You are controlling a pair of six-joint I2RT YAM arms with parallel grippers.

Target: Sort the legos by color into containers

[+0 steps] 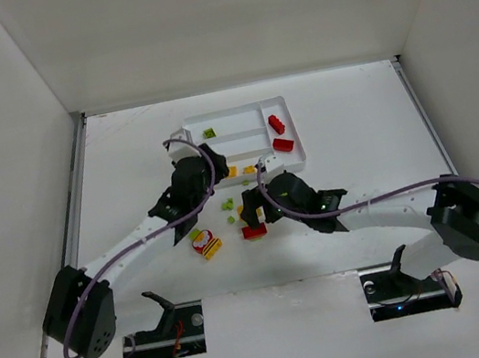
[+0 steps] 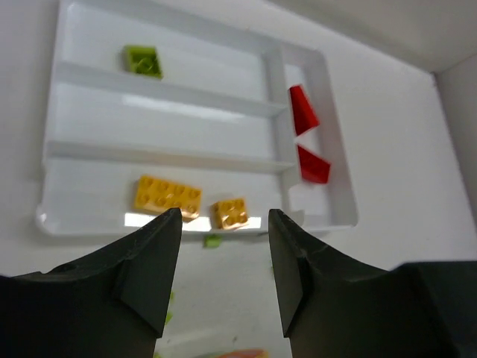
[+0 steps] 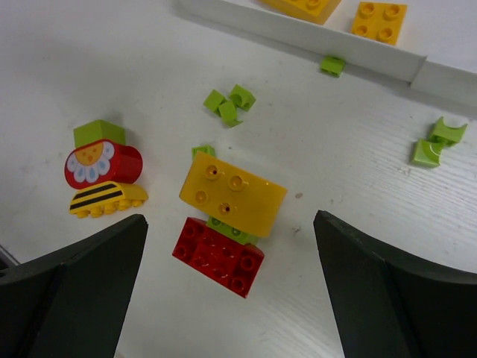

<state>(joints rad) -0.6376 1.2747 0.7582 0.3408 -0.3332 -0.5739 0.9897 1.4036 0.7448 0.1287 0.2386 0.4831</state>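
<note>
The white tray lies at the table's centre back. It holds a green brick in the far slot, two yellow bricks in the near slot and two red bricks in the crosswise slot. My left gripper is open and empty, hovering just in front of the tray's near wall. My right gripper is open, above and astride a clump of a yellow brick, a green brick and a red brick on the table. A second clump of green, red and striped yellow lies to its left.
Small loose green pieces lie on the table in front of the tray, and one sits against the tray wall. The two grippers are close together. White walls enclose the table.
</note>
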